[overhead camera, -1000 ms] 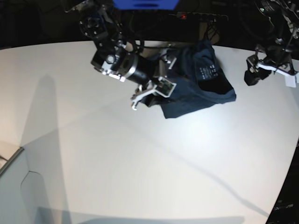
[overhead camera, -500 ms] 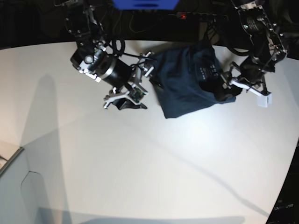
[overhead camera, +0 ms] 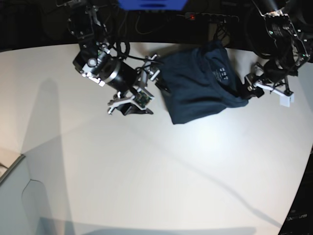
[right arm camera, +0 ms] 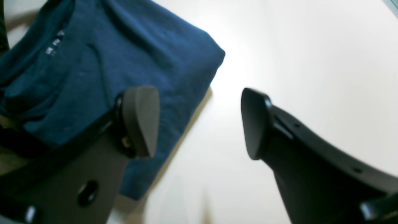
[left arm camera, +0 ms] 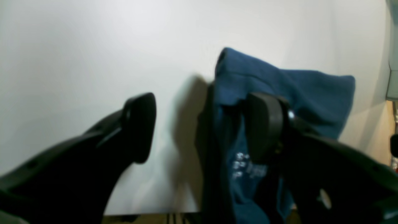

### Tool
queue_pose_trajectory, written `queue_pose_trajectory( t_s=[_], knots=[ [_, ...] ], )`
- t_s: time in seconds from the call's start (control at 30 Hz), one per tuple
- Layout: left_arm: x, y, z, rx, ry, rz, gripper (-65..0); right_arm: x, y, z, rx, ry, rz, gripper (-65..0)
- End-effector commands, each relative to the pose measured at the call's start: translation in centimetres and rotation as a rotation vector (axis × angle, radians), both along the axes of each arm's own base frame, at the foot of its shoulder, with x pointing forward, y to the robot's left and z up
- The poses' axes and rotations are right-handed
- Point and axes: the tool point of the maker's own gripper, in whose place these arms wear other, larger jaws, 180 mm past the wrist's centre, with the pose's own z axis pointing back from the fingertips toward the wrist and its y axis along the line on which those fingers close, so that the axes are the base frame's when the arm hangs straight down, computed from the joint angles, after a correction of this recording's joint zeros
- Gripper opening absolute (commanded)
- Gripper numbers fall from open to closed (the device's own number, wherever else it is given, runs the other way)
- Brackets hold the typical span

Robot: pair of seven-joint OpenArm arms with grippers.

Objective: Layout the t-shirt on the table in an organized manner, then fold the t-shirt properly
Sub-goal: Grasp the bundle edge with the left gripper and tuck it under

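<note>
- left wrist view: the left gripper (left arm camera: 199, 124) hangs with its fingers (left arm camera: 140, 124) spread wide, one over bare white table (left arm camera: 93, 46), the other over the bunched t-shirt (left arm camera: 279, 84). the shirt's near edge falls in the gap between the jaws, unpinched; its pale neck print shows blurred beside the right-hand finger. open tabletop stretches ahead and to the left.
- right wrist view: the right gripper (right arm camera: 199, 121) is also splayed wide and holds nothing. one finger (right arm camera: 140, 119) floats over the t-shirt (right arm camera: 124, 62), the other over bare table (right arm camera: 295, 46). a straight folded edge runs down between them, ending in a blunt corner up top — clear white surface lies beyond it.
- base view: the t-shirt (overhead camera: 195, 88) sits as a folded bundle near the table's (overhead camera: 146, 171) far curved edge, long axis running diagonally from the neck label at the back to a corner nearer the camera. the right gripper (overhead camera: 138, 87) is just beside its left edge, the left gripper (overhead camera: 249, 90) at its right edge. most of the near tabletop is free.
- against half a second ago: the right arm is unmoved, the left arm has pulled back slightly — the bundle lies as before.
</note>
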Motion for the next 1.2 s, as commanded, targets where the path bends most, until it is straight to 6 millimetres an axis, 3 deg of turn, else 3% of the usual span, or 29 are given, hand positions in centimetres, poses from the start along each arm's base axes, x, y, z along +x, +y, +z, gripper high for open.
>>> queue_pose_trajectory(
  t_s=[0.0,0.3,0.57,0.87,1.03,1.17],
  knots=[
    [0.0,0.0,0.9,0.01,-0.025,-0.017,-21.6,0.6,0.6,1.6,0.043,-0.043,0.011,-23.9],
    [-3.2,-0.7,1.7,0.063,-0.009,-0.05,-21.6,0.7,0.6,1.6,0.043,-0.044,0.011,-23.9],
    [-3.0,-6.4,-0.7,-0.025,0.038,-0.172,-21.6,1.1,0.6,1.9,0.042,-0.055,0.011,-23.8],
    [-2.7,-6.5,-2.2,-0.055,0.014,-0.097,-21.6,1.0,-0.2,1.5,0.02,-0.053,0.015,-23.9],
    [-2.7,-8.6,-3.4,-0.093,0.041,-0.138,-21.8,1.0,-0.2,1.5,0.02,-0.053,0.015,-23.9],
    [-2.5,-8.8,-3.7,-0.104,0.045,-0.144,-24.9,1.1,-0.2,1.6,0.018,-0.057,0.014,-23.9]
  ],
)
